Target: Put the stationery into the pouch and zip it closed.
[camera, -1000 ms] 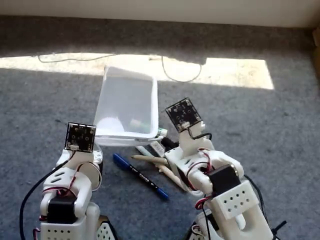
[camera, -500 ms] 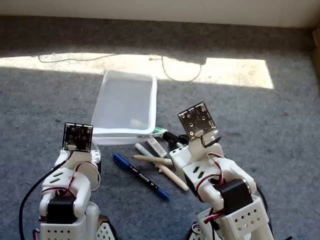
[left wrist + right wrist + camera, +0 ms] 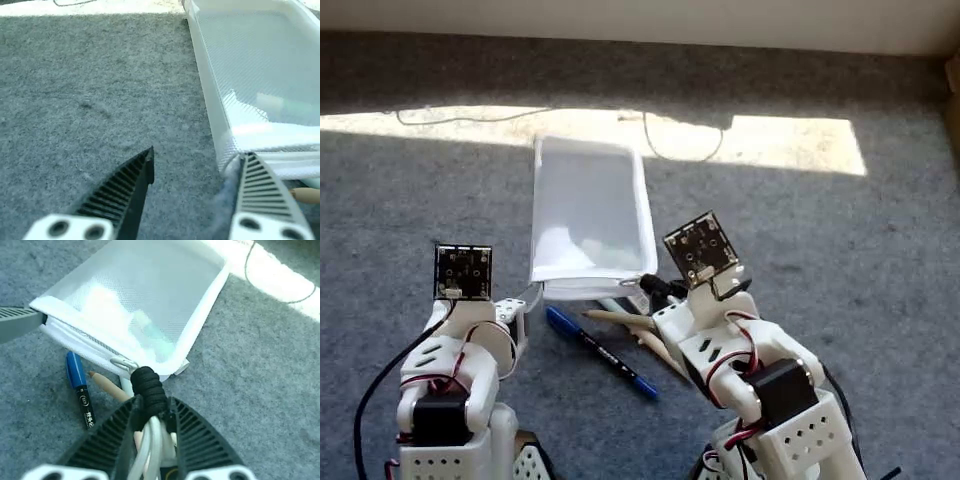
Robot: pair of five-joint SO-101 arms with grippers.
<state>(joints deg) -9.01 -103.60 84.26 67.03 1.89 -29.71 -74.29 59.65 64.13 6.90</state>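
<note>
Soft mesh pouch (image 3: 590, 205) lies at 12 o'clock, pens (image 3: 601, 352) loose at its 6 o'clock.
Your left end effector (image 3: 198, 154) gapes beside its corner; the right end effector (image 3: 152, 402) pinches the cord pull (image 3: 148, 384). Likely light, floppy: brace that corner.

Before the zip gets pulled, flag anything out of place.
The blue marker and a pencil lie on the carpet outside the white mesh pouch, yet the right gripper is clamped on the black zipper cord.
</note>
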